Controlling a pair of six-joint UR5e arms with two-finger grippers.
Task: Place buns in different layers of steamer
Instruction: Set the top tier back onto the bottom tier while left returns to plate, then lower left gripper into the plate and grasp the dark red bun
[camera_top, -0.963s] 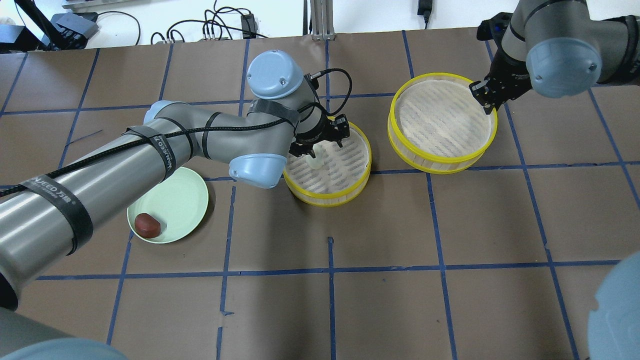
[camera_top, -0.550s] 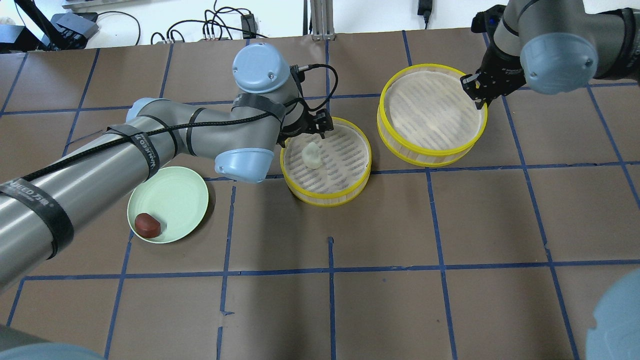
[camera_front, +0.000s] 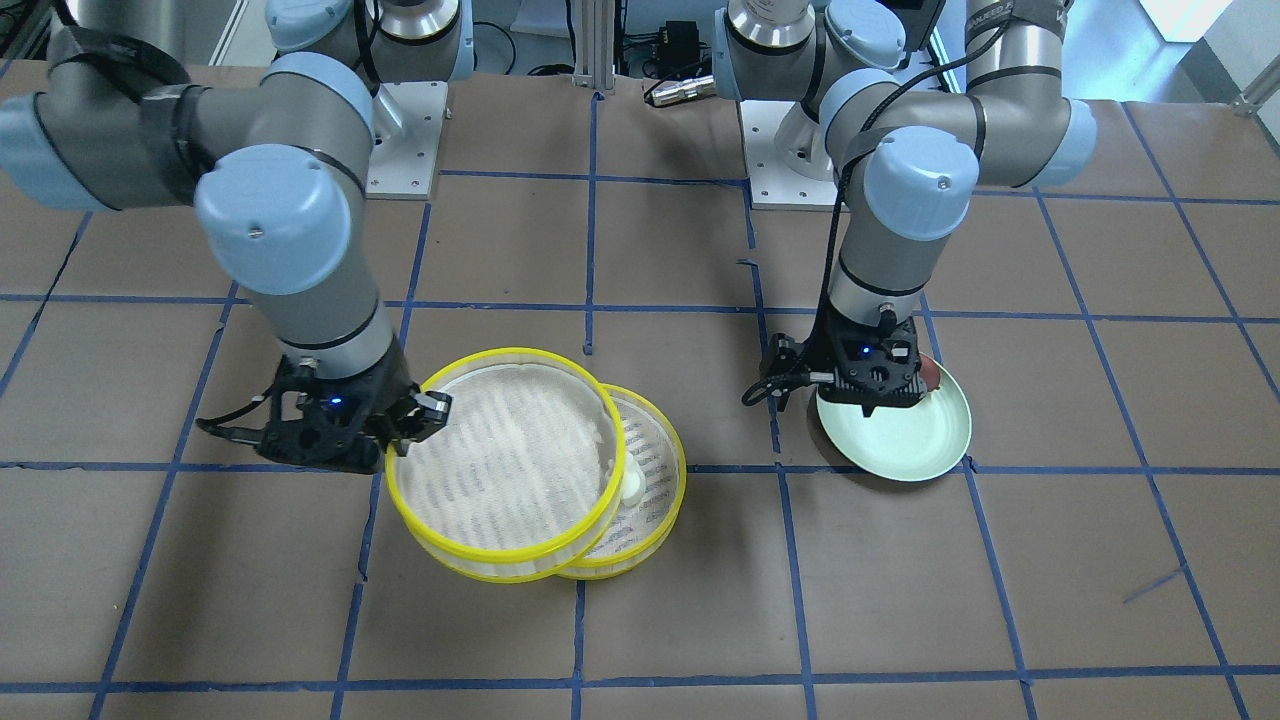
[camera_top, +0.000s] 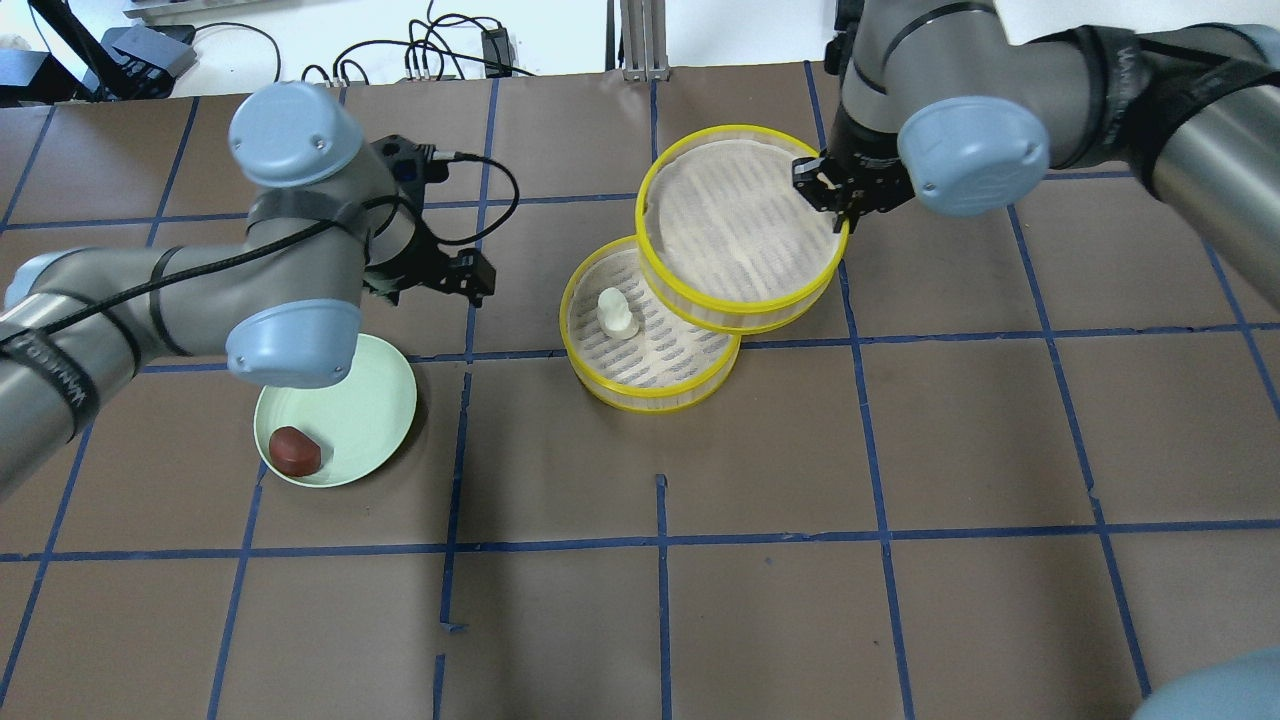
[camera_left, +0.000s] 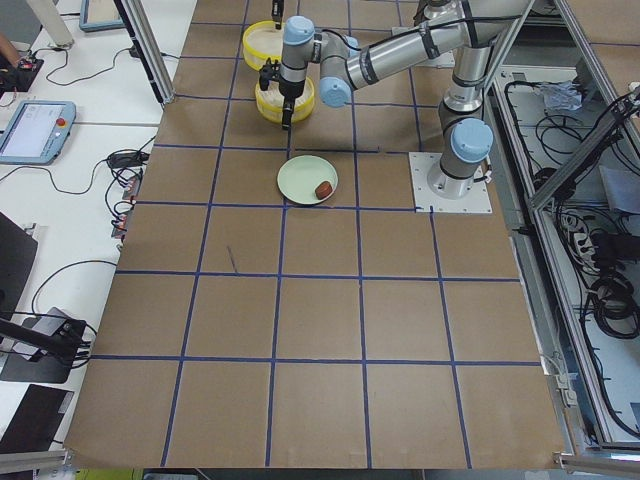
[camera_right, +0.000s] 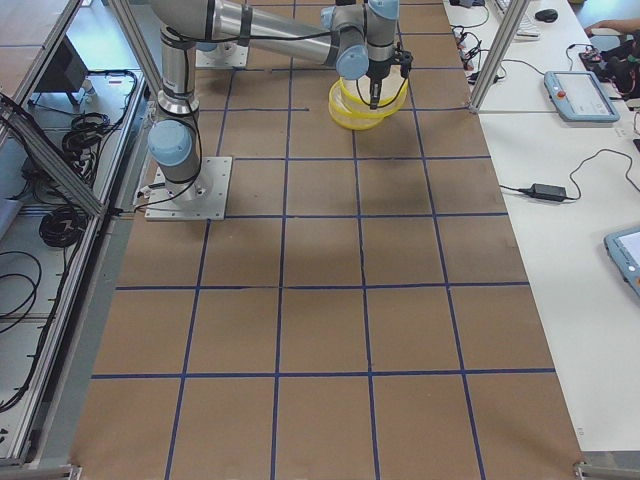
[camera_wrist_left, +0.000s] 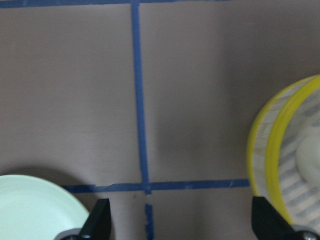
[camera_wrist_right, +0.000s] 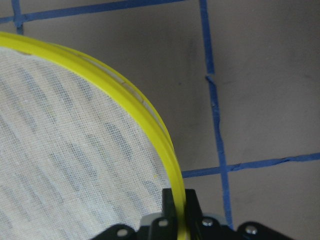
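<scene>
White mesh of the lower layer carries the white bun; this layer rests on the table. Above it, offset and overlapping its far side, is the upper layer, with the right gripper clenched on its yellow rim. The reddish-brown bun lies on the green plate. Between plate and lower layer hangs the left gripper, fingers spread wide, released.

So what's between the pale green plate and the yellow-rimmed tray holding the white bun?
Bare brown table paper with blue tape lines; the left wrist view shows it between pale green plate and yellow-rimmed tray.
</scene>
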